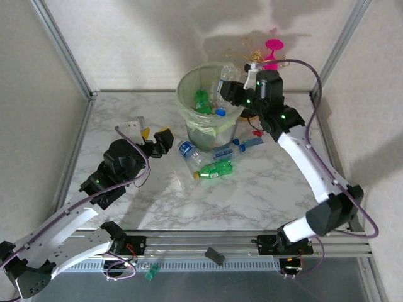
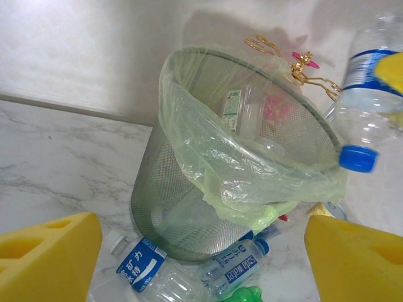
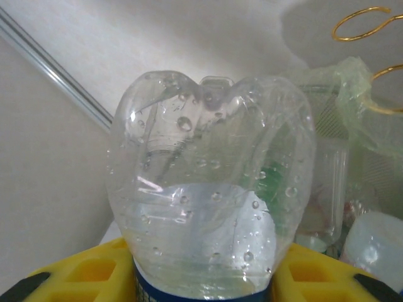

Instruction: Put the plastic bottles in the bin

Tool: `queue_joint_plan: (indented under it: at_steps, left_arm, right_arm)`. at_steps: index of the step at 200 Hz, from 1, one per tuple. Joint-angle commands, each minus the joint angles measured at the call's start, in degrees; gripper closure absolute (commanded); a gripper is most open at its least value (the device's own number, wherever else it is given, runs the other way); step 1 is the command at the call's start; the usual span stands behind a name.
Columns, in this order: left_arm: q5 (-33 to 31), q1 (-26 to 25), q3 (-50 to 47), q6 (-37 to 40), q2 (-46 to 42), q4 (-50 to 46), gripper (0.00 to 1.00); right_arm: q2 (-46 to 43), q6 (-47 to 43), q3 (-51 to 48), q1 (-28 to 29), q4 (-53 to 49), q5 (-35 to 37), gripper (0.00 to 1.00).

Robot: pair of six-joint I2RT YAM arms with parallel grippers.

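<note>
While pale walls and aluminium frame posts (image 1: 63,47) close in a marble-patterned table (image 1: 264,189), the bin (image 1: 184,94) stands at its far middle, with several plastic bottles (image 1: 201,100) inside, loose bottles (image 1: 213,168) lying against its near foot, and bare marble open to its left and near-right. Over the bin's right rim, the right gripper (image 1: 225,94) is clamped on a clear bottle (image 3: 208,189) turned blue cap down. Left of the bin and well apart from it, the left gripper (image 1: 158,139) hangs with its yellow pads (image 2: 44,258) spread wide, holding nothing.
</note>
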Motion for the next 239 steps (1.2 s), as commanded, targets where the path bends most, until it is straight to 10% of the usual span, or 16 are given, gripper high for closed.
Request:
queue_joint_plan:
  at_steps: [1, 102, 173, 239]
  left_arm:
    - [-0.9, -0.3, -0.5, 0.5, -1.3, 1.2, 0.16]
    - [-1.0, -0.3, -0.6, 0.6, -1.8, 0.9, 0.16]
    - [-1.7, -0.3, -0.5, 1.1, -1.8, 0.9, 0.16]
    - [-2.0, -0.3, -0.6, 1.4, -1.4, 1.1, 0.16]
  right_arm:
    - [4.7, -3.2, 4.6, 0.3, -0.5, 4.1, 1.0]
    - [20.4, -6.8, 14.5, 0.8, -6.2, 4.1, 0.97]
    - [22.8, -8.6, 16.0, 1.4, -9.8, 6.0, 0.42]
    - [16.1, -8.4, 14.0, 1.4, -7.5, 7.9, 0.24]
